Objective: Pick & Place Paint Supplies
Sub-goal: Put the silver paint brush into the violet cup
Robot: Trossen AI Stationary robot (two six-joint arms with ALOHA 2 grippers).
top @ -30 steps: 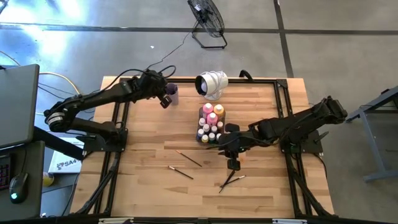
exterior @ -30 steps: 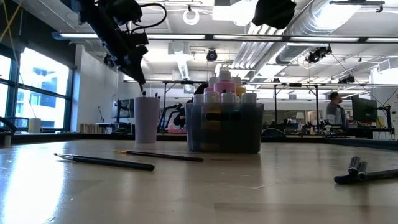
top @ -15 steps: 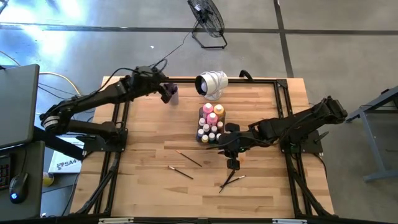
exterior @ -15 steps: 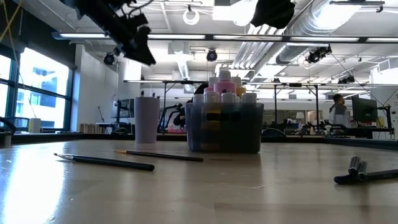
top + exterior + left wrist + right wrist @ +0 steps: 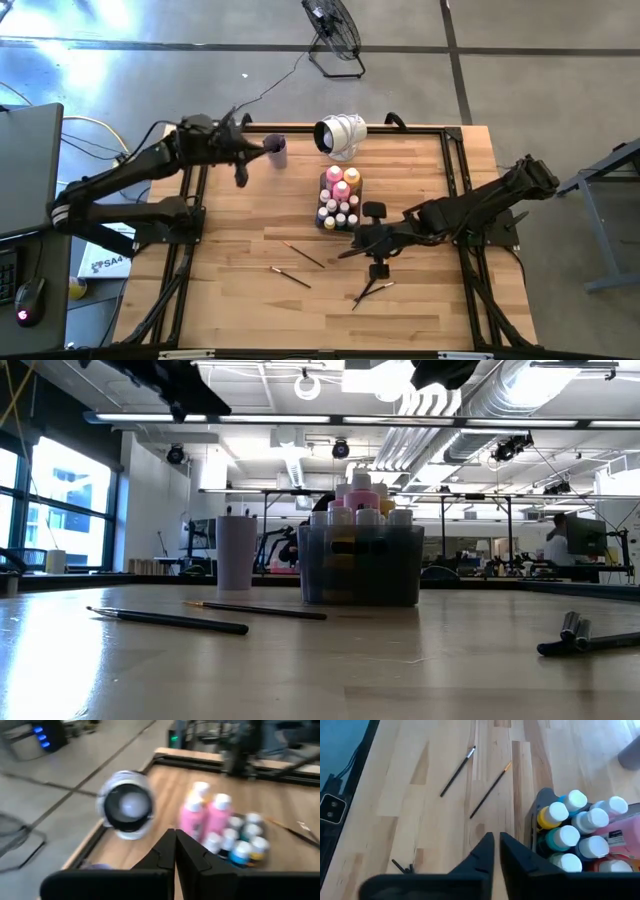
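Note:
Paint bottles [image 5: 340, 196], pink, orange and small white-capped ones, stand in a clear grey tray [image 5: 360, 575] at mid-table. A lilac cup [image 5: 277, 150] stands at the far left, with a thin brush tip [image 5: 229, 511] showing above its rim. My left gripper [image 5: 258, 148] is shut and empty, raised beside and to the left of the cup. My right gripper [image 5: 496, 844] hovers shut and empty in front of the tray. Two brushes [image 5: 457, 772] [image 5: 490, 790] lie on the wood left of it. A crossed pair of brushes [image 5: 372, 290] lies nearer the front edge.
A white round device [image 5: 340, 135] lies on its side at the table's far edge behind the tray. Black frame rails [image 5: 190, 200] run along both sides of the table. Bare wood spreads across the near half around the loose brushes.
My left gripper has let go of a brush over the lilac cup. It has then risen and drawn back toward the table's left edge, tipping from pointing down toward level. The brush stays in the cup.

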